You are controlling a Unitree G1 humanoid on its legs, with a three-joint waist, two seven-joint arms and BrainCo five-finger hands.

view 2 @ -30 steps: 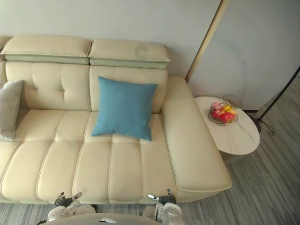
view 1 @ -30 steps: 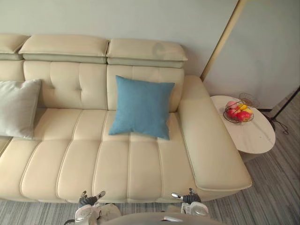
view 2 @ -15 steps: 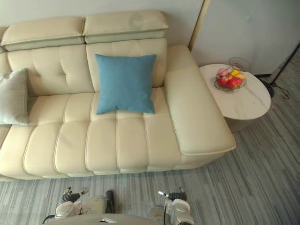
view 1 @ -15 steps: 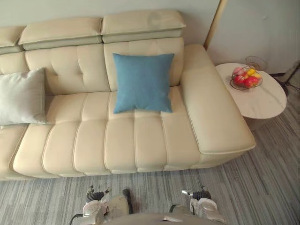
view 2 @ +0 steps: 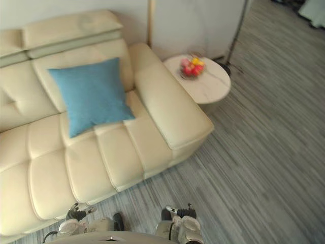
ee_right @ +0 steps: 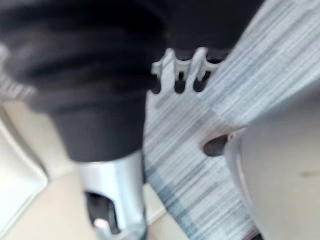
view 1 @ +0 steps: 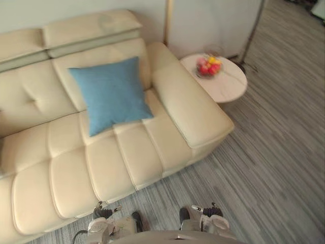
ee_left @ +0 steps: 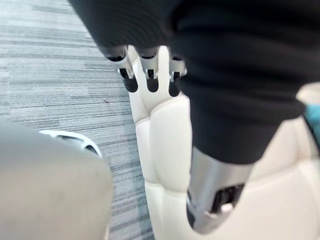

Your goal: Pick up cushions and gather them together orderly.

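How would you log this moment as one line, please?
cushion: blue, leaning on sofa back | left hand: open, empty | right hand: open, empty

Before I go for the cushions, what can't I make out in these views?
- Sofa: its left end is cut off by the left edge of both eye views, so what lies there is unknown.
- Fruit basket on the side table: too small in the eye views to name the fruit.
- Behind the blue cushion: hidden by it.
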